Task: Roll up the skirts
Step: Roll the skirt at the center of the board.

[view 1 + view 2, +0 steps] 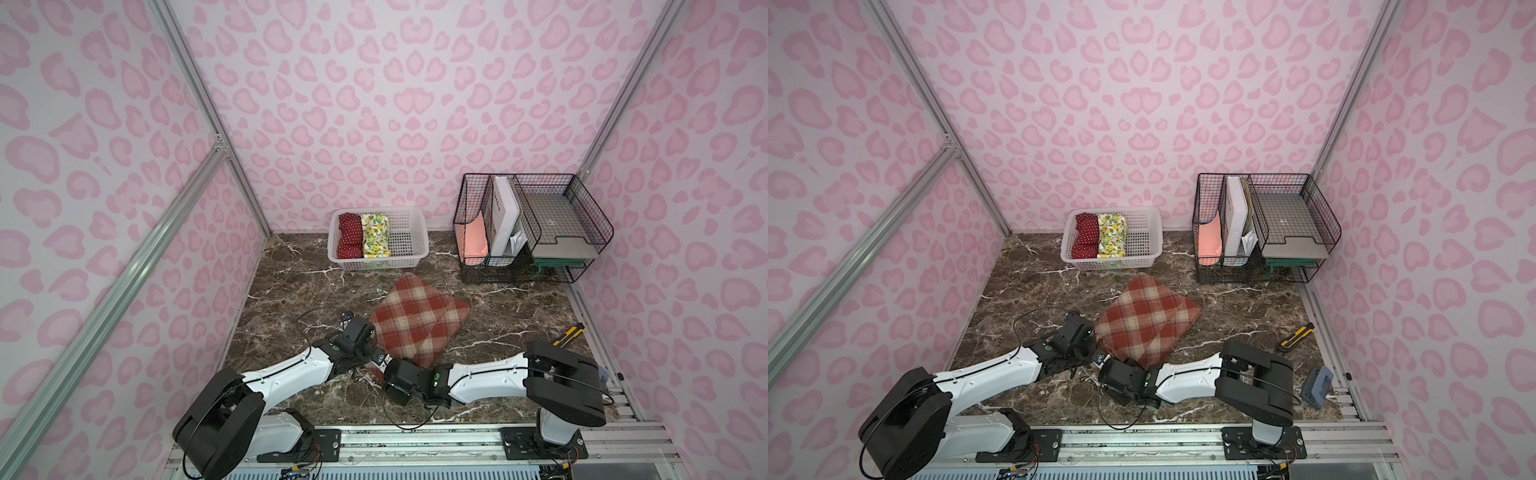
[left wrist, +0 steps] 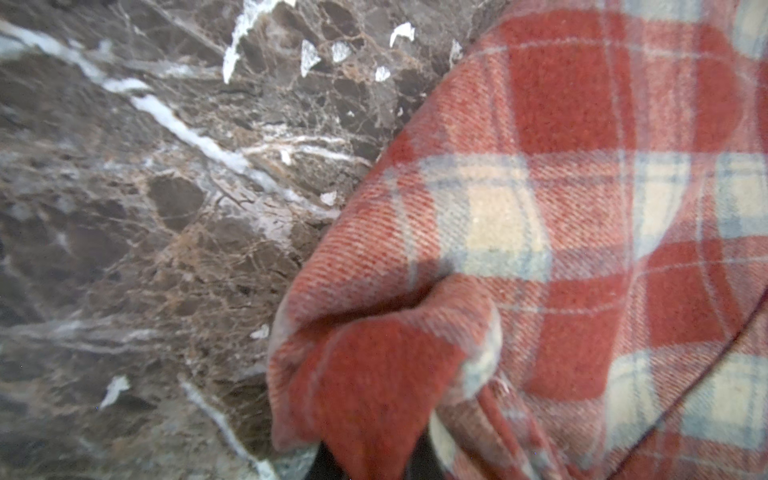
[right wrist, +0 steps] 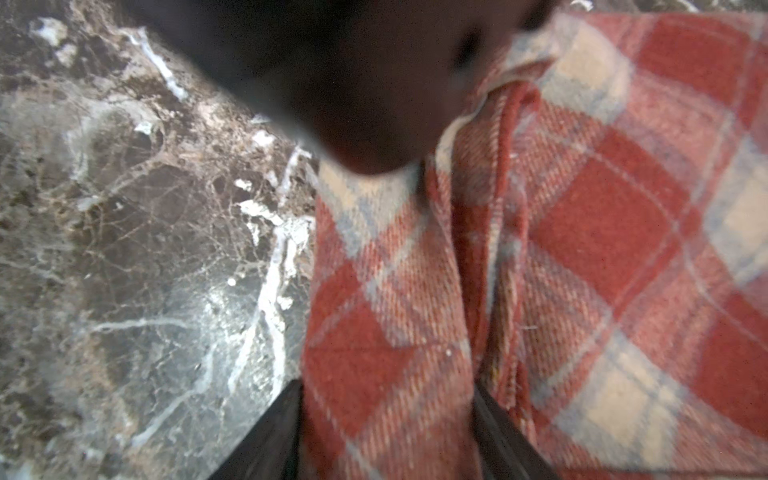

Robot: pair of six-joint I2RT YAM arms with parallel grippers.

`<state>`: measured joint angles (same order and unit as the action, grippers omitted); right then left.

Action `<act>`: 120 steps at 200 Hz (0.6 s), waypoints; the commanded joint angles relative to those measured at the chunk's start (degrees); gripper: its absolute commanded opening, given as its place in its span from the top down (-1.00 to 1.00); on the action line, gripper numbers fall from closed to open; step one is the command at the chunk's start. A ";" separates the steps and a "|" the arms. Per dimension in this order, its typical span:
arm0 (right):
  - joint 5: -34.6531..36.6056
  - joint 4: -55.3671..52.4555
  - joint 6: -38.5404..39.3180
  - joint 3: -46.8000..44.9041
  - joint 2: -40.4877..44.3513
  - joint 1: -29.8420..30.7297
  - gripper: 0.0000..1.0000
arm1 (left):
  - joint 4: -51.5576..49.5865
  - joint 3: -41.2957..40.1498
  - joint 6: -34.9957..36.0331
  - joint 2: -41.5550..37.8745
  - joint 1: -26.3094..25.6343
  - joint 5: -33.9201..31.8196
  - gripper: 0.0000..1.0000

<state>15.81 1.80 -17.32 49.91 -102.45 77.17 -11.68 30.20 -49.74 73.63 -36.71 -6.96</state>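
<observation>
The rust-red and cream plaid skirt [image 1: 419,320] [image 1: 1148,318] lies folded flat in the middle of the marble table. My left gripper [image 1: 371,347] [image 2: 374,465] is shut on its near left corner, and the pinched cloth bunches up over the fingers. My right gripper [image 1: 384,365] [image 3: 386,436] stands open right beside it at the near edge; a strip of plaid [image 3: 602,249] lies between its spread black fingers [image 3: 270,436]. The red polka-dot skirt [image 1: 349,237] and the lemon-print skirt [image 1: 376,235] sit rolled side by side in the white basket [image 1: 409,243].
A black wire rack [image 1: 540,224] with folders and trays stands at the back right. A yellow-black utility knife [image 1: 569,334] lies by the right edge, and a grey-blue device [image 1: 1317,386] sits near the front right corner. Pink patterned walls close in three sides.
</observation>
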 commanded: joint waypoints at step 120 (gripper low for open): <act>-29.59 -10.72 -3.90 -0.24 -1.89 -2.81 1.00 | -15.09 4.71 4.10 -12.63 5.85 -3.92 -0.97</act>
<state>11.38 6.90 -18.15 51.77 -105.67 76.95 -22.48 32.32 -48.10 66.94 -32.99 -11.92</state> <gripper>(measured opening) 0.175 0.808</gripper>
